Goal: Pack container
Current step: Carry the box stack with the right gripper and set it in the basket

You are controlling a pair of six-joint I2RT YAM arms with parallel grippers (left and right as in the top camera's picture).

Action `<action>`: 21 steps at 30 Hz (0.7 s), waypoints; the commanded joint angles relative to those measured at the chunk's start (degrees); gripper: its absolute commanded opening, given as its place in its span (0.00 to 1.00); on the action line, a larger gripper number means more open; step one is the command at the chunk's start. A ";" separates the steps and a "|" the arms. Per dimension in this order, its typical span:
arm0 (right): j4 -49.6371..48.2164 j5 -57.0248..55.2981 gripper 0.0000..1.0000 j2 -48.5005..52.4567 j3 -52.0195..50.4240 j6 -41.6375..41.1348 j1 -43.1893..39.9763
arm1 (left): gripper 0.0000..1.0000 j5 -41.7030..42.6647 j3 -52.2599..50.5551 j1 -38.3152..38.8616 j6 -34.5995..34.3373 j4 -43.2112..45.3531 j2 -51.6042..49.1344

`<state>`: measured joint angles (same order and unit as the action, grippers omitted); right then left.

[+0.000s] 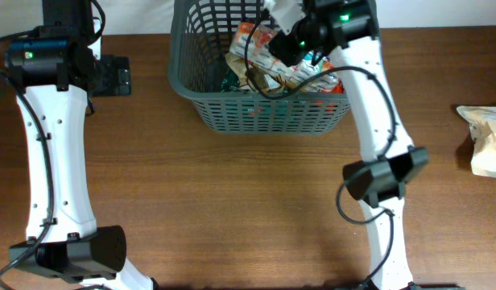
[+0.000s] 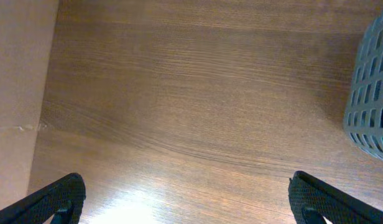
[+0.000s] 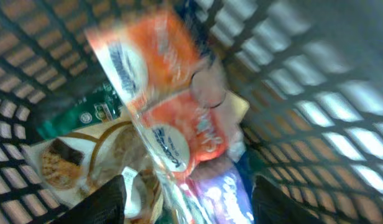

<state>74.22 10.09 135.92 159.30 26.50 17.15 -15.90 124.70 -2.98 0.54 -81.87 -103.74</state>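
Note:
The dark grey lattice basket [image 1: 264,117] stands at the back middle of the table and holds several food packets [image 1: 272,60]. My right gripper [image 1: 282,40] hangs over the basket's inside. In the right wrist view its jaws [image 3: 191,202] are spread wide above an orange and white packet [image 3: 160,56], a brown snack packet [image 3: 67,158] and a purple one, with the basket wall [image 3: 316,81] behind; the view is blurred. My left gripper [image 1: 111,76] is open and empty over bare wood left of the basket [image 2: 369,99], its fingertips [image 2: 188,205] far apart.
A pale crumpled packet [image 1: 485,138] lies at the table's right edge. The wooden table's left edge [image 2: 48,93] shows in the left wrist view. Both arm bases stand at the front.

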 commanded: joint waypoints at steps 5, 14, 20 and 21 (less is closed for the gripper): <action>4.17 -17.22 0.77 -21.99 1.09 -8.15 -7.39 | 0.99 0.07 -0.33 -0.17 -0.57 -0.02 -0.17; -0.07 -7.30 0.78 -24.87 -13.53 -18.25 -43.01 | 0.99 0.07 -0.33 -0.17 -0.57 -0.02 -0.17; -20.63 1.42 0.84 -24.46 -46.71 -16.02 -57.99 | 0.99 0.07 -0.33 -0.17 -0.57 -0.02 -0.17; -24.90 1.99 0.87 -23.69 -52.04 -16.04 -59.60 | 0.99 0.07 -0.33 -0.17 -0.57 -0.04 -0.17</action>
<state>54.78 5.87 111.90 117.78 9.87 -38.89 -15.92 124.70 -3.03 0.56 -81.80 -103.74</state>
